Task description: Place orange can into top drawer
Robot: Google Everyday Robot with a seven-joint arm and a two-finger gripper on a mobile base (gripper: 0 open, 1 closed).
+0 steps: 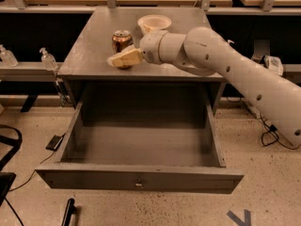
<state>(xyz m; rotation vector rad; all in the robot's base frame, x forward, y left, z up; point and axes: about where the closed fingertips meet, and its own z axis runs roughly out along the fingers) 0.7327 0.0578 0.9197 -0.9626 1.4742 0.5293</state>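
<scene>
The orange can (121, 37) stands upright on top of the grey cabinet (89, 51), left of centre. My gripper (124, 59) is at the can's base on the near side and hides its lower part; I cannot tell whether it touches the can. The white arm reaches in from the right. The top drawer (188, 180) is pulled fully out below, with its knob (138, 183) in the middle of the front panel, and its inside shows nothing in it.
A cream bowl (154, 21) sits on the cabinet top behind the arm. Two clear pump bottles (47, 58) stand on a shelf at the left. Cables lie on the floor at both sides. A black handle (68, 212) lies on the floor in front.
</scene>
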